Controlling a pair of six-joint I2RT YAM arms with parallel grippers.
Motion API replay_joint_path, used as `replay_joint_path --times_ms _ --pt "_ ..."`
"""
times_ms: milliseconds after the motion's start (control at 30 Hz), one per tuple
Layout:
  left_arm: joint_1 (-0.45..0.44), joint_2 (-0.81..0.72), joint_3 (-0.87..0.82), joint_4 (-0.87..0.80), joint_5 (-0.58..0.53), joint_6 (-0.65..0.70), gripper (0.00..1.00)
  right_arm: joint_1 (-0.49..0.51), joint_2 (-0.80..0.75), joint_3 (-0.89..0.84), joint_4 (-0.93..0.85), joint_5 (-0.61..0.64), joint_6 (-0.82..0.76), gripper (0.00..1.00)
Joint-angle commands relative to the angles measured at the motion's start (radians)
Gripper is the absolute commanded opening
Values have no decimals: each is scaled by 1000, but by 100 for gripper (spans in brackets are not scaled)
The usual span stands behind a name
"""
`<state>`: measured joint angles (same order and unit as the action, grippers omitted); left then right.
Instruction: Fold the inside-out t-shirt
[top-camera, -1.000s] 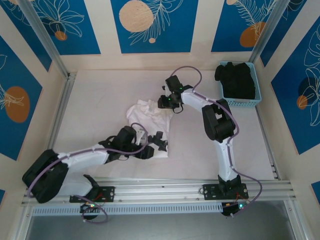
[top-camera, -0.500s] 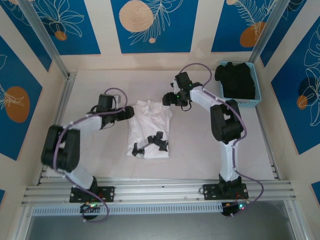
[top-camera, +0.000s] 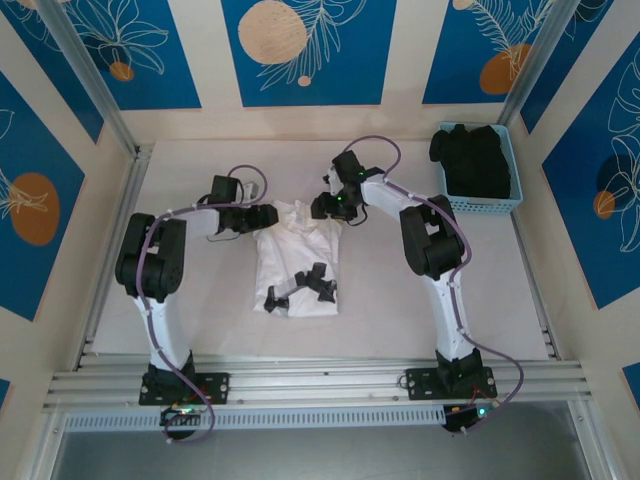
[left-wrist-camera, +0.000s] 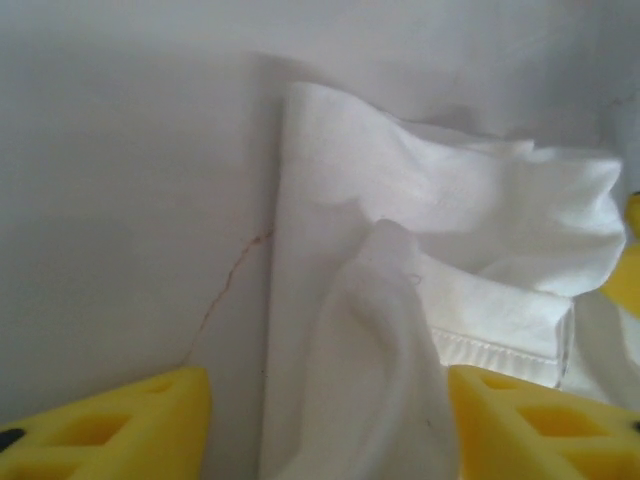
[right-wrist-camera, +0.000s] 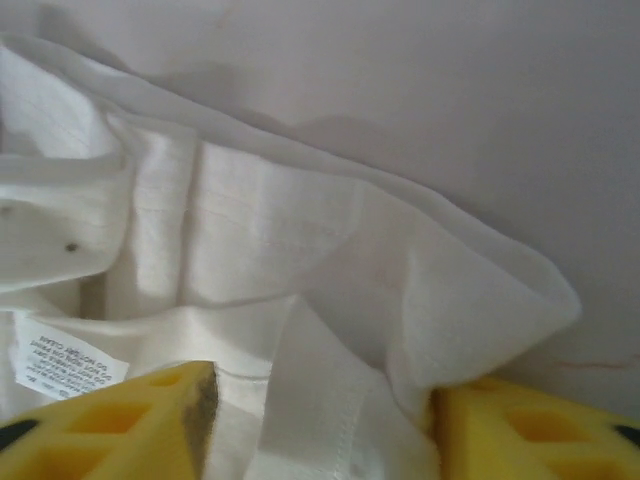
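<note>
The inside-out t-shirt (top-camera: 300, 255) lies mid-table as a narrow white rectangle, with a dark shape (top-camera: 302, 286) on its lower part. My left gripper (top-camera: 265, 217) is at its far left corner. It is open, and a raised ridge of the white cloth (left-wrist-camera: 385, 330) stands between the yellow fingers (left-wrist-camera: 120, 420). My right gripper (top-camera: 322, 208) is at the far right corner, also open. Folded cloth and a hem (right-wrist-camera: 330, 400) lie between its fingers (right-wrist-camera: 530, 430), and the right one touches a fold. A care label (right-wrist-camera: 60, 365) shows near the collar.
A light blue basket (top-camera: 480, 207) holding a black garment (top-camera: 475, 160) stands at the far right. Aluminium rails (top-camera: 320, 380) run along the near edge and posts rise at the back corners. Bare white table surrounds the shirt.
My left arm swung from the shirt's near edge up to its far left corner. The shirt now lies flatter and narrower. My right gripper drew back slightly, then returned to the far right corner.
</note>
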<state>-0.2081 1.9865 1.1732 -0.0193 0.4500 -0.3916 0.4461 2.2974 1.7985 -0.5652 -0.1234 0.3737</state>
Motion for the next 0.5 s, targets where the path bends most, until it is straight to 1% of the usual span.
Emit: replay_joint_path --times_ms 0,100,167,200,267,333,400,467 --pt "-14 64 15 6 110 -4 51 16 44 21 -29 -60 28 44" --pt "-10 80 25 14 119 -4 33 10 36 16 -7 -24 30 26" --pt "4 83 28 24 119 -11 23 -2 18 -4 27 -16 25 17" --pt "16 80 26 35 129 -17 17 -9 4 -19 51 -18 23 13" --pt "39 67 16 68 155 -39 9 -26 -24 -47 96 -36 22 5" --pt "55 41 -1 114 176 -54 4 -39 -56 -76 143 -58 27 0" --pt "66 16 -14 162 195 -63 0 -51 -91 -100 189 -79 29 0" --pt "72 -1 -17 211 208 -75 0 -63 -119 -121 237 -101 32 0"
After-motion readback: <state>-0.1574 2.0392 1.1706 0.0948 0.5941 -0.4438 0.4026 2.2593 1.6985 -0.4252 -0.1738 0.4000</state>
